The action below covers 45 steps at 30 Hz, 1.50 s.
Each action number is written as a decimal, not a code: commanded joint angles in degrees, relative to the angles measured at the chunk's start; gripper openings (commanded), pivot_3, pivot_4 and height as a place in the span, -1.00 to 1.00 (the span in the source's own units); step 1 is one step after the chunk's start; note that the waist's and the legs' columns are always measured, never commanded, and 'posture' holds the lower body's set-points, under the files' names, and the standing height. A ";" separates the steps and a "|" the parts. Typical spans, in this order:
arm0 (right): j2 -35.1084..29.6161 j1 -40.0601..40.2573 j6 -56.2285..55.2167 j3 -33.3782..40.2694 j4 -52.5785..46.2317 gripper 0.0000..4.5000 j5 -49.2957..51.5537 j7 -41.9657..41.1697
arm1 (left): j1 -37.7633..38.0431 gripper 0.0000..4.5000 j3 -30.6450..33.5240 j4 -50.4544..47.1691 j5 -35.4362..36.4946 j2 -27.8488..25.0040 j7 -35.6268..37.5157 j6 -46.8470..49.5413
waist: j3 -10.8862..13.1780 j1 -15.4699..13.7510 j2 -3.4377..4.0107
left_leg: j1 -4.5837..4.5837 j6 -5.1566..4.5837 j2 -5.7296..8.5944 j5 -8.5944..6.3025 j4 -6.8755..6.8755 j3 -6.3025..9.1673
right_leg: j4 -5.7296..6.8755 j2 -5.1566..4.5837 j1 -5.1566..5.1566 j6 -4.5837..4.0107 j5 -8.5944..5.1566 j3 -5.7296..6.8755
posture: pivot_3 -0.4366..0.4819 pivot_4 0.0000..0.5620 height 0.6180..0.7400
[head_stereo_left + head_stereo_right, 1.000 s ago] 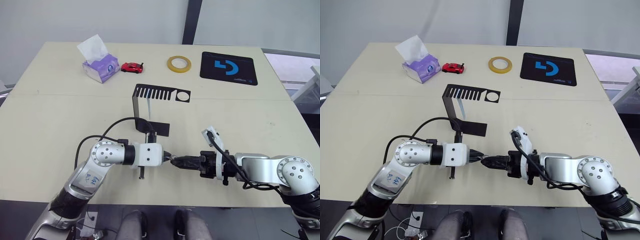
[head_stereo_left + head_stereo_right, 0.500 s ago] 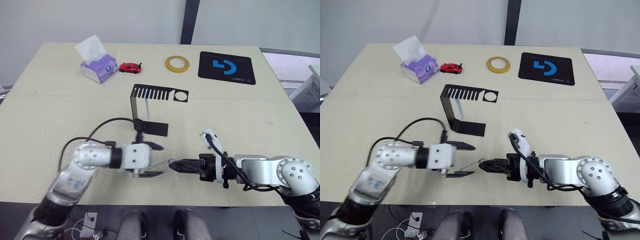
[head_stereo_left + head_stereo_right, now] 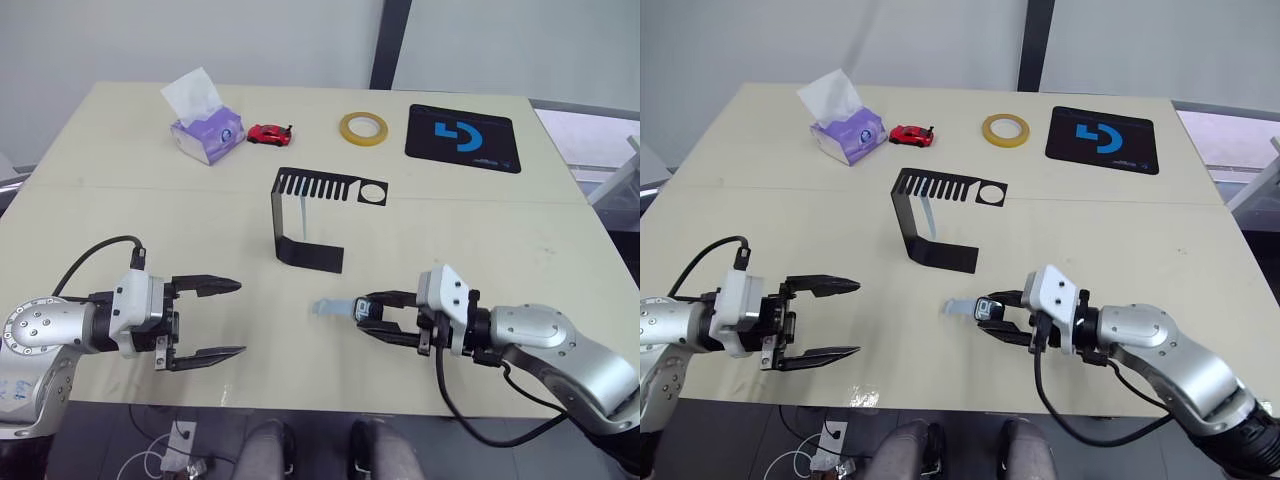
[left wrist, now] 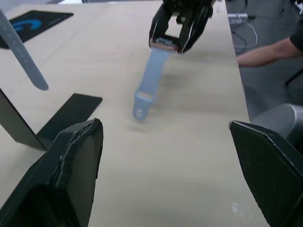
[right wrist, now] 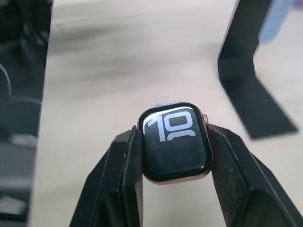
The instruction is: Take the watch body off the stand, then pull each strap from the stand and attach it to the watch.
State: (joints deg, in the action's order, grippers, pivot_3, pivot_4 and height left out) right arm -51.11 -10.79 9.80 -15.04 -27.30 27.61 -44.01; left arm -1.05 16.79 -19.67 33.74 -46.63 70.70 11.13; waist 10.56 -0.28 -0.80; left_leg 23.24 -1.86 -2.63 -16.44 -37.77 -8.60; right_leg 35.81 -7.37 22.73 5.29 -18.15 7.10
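My right gripper [image 3: 368, 312] is shut on the watch body [image 5: 174, 142], whose dark screen with white digits faces the right wrist view. One pale blue strap [image 3: 327, 308] sticks out from the watch body toward my left and hangs above the table [image 3: 500, 230]. My left gripper [image 3: 240, 318] is open and holds nothing, well to the left of the strap. The black stand [image 3: 296, 250] is upright mid-table, behind the gap between the grippers. A second strap [image 3: 925, 215] hangs from its slotted top.
Along the far edge sit a tissue box [image 3: 205, 125], a red toy car [image 3: 268, 133], a yellow tape roll [image 3: 362, 126] and a black mousepad [image 3: 462, 137]. A person's arm [image 4: 270, 49] shows beyond the table edge in the left wrist view.
My left gripper opened, let go of the strap and drew back to the left. The strap stays on the watch body in my right gripper.
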 commanded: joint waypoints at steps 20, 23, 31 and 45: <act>14.38 -8.71 2.42 -4.82 1.41 -0.30 -7.43 -10.93 | 3.89 1.00 3.28 -3.90 5.70 -1.28 2.19 0.76 | 0.00 0.64 -0.01 | -0.08 0.07 -0.09 0.01 -0.09 0.04 | 0.14 -0.01 0.00 -0.09 -0.05 -0.08 | -0.05 -0.47 1.00; 16.88 -10.88 11.20 -8.79 3.48 -0.30 -10.55 -9.26 | 3.81 1.00 4.18 -3.33 5.73 -1.38 2.14 0.48 | -0.01 0.71 0.00 | -0.08 0.06 -0.09 0.01 -0.15 0.06 | 0.20 -0.04 0.00 -0.10 -0.05 -0.07 | -0.05 -0.47 1.00; 14.42 -8.27 11.87 -12.36 6.41 -0.30 -16.69 -12.09 | 6.42 1.00 6.19 -3.83 5.49 -1.63 2.79 0.22 | -0.01 0.61 0.00 | -0.04 -0.01 -0.02 -0.06 -0.16 0.02 | 0.16 -0.10 0.01 -0.11 -0.06 -0.05 | -0.05 -0.47 1.00; 14.77 -6.62 7.56 -10.48 9.16 -0.08 -20.50 -10.96 | 6.83 1.00 4.54 -3.85 3.52 -0.67 0.71 -1.29 | -0.01 0.62 -0.01 | -0.06 0.06 -0.06 -0.09 -0.16 0.02 | 0.17 -0.05 0.01 -0.11 -0.06 -0.03 | -0.05 -0.47 1.00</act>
State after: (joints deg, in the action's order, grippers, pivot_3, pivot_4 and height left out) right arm -36.52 -17.38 18.72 -26.91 -18.43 7.93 -55.57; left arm 5.52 21.28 -22.07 37.47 -47.53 71.82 10.68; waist 10.55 0.34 -0.81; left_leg 23.17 -1.80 -2.70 -16.53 -37.93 -8.58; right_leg 35.99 -7.42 22.74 5.18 -18.21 7.08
